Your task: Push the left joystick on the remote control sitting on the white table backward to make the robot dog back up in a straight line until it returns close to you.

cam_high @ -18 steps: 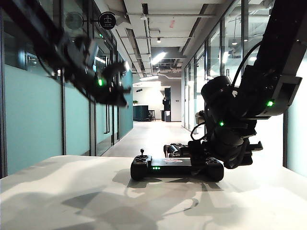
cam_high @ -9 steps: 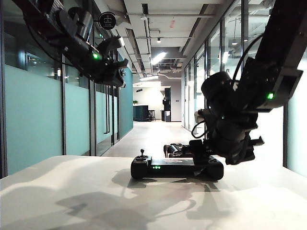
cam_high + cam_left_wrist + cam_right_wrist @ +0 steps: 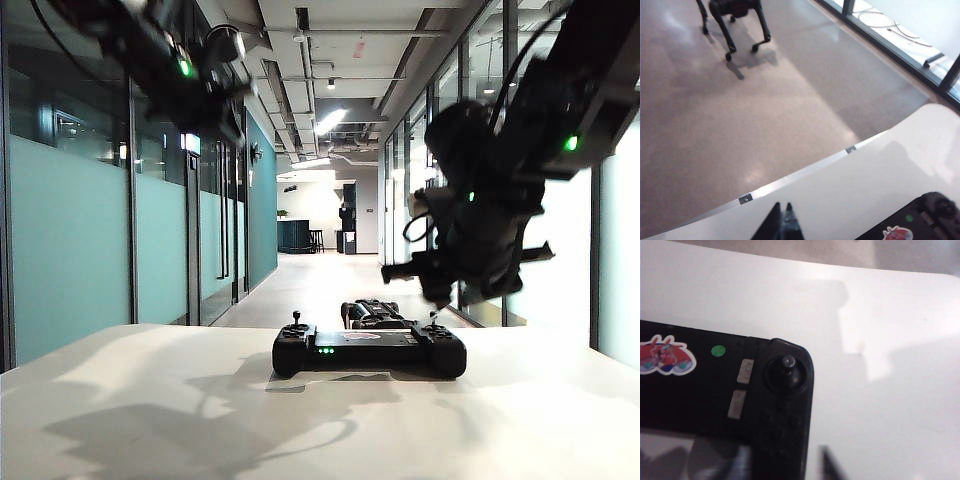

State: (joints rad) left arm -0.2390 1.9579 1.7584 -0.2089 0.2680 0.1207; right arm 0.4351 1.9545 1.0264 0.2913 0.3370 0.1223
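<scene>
The black remote control (image 3: 368, 350) lies flat on the white table (image 3: 150, 420). Its left joystick (image 3: 296, 319) stands upright with nothing touching it. Just past the table's far edge, the robot dog (image 3: 375, 312) is on the corridor floor; the left wrist view shows its legs (image 3: 735, 20). My left gripper (image 3: 782, 209) is shut and empty, high over the table's far edge. Its arm (image 3: 185, 75) is at the upper left. My right gripper (image 3: 415, 275) hangs open above the remote's right end (image 3: 785, 390). Its blurred fingers (image 3: 827, 462) are apart, with nothing between them.
Glass walls line both sides of the corridor beyond the table. The table's far edge (image 3: 790, 177) carries a metal strip. The remote's right-hand stick (image 3: 788, 362) sits under the right gripper. A corner of the remote (image 3: 925, 220) shows in the left wrist view.
Both arms have risen. The right gripper lifted off the remote's right end and its jaws narrowed. The left arm swung up and to the left.
</scene>
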